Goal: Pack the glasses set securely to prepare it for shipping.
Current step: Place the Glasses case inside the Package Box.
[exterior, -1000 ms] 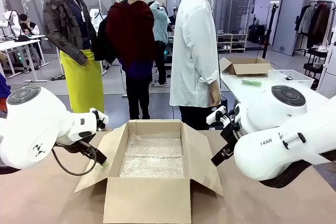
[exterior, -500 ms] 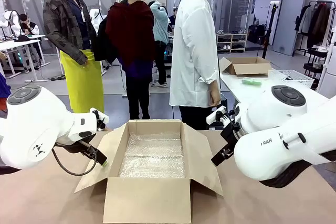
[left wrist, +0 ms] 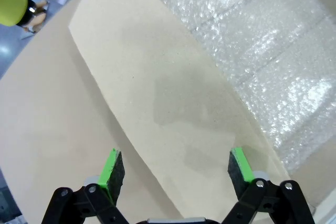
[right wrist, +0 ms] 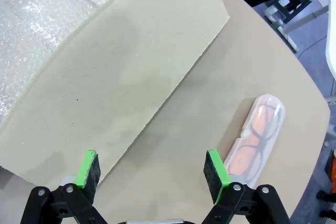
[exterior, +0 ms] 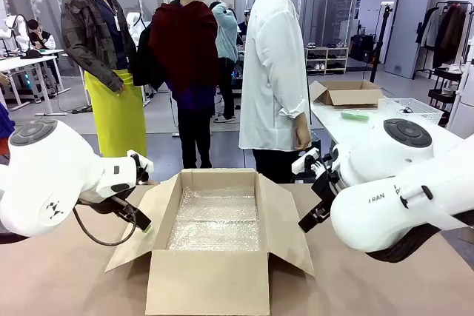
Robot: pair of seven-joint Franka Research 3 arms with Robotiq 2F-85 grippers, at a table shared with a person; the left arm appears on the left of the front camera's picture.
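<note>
Right gripper: spread, empty, over the right flap.
Left gripper: spread, empty, over the left flap.
Pink case: flat on the desk, just beside the right gripper, outside the box.
Handling: probably light, stiff, slick; pinch across its narrow middle.
Room: bubble wrap lines the box floor; space looks ample.

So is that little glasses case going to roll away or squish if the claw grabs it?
Probably not roll: the glasses case lies flat on the table, long and rounded. Its smooth, see-through plastic looks stiff but may be slippery to grip. It is likely light, since just thin glasses and a pink cloth or lining show inside.
</note>
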